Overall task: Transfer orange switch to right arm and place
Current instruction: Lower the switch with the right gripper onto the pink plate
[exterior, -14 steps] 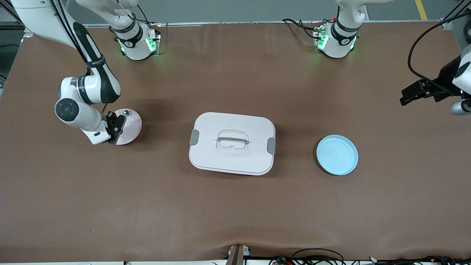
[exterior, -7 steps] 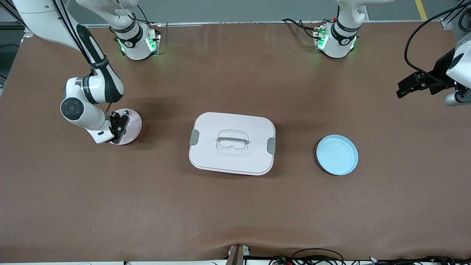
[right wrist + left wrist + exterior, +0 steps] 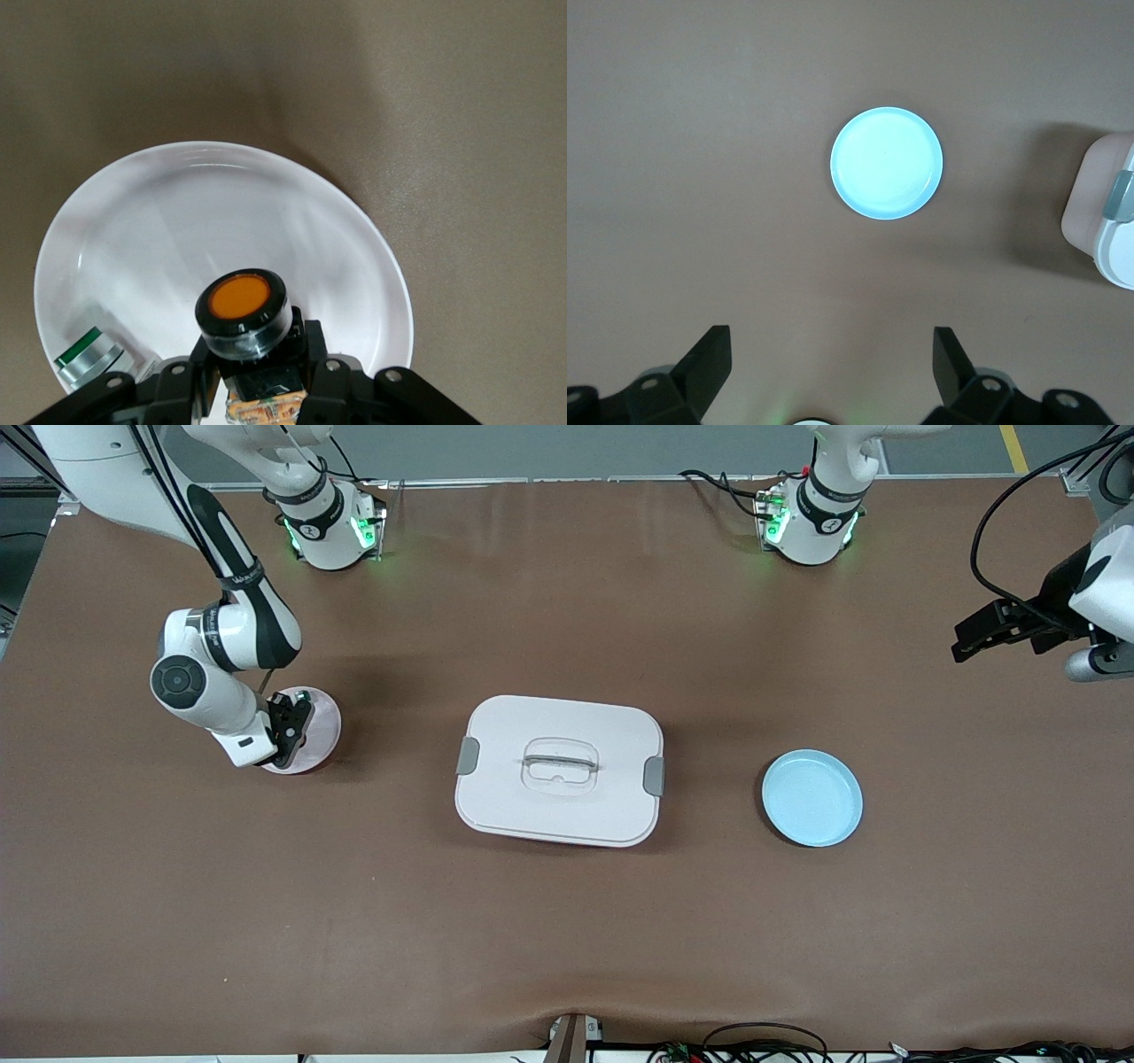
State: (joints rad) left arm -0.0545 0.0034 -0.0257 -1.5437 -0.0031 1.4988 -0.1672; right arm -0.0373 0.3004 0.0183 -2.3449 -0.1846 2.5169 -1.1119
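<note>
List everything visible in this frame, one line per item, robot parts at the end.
Orange switch: one, black body with orange cap, held over the pink plate.
Silver-green part: one, lying in the pink plate.
Pink plate: one, toward the right arm's end of the table.
Lidded box: one, white with grey latches, mid-table.
Blue plate: one, toward the left arm's end.
Right gripper: shut on the switch.
Left gripper: open, waiting above the table's edge.

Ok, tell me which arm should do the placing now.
Right. The right gripper is already shut on the orange switch directly over the pink plate. The left gripper hangs open above bare table, near the blue plate, holding nothing.
</note>
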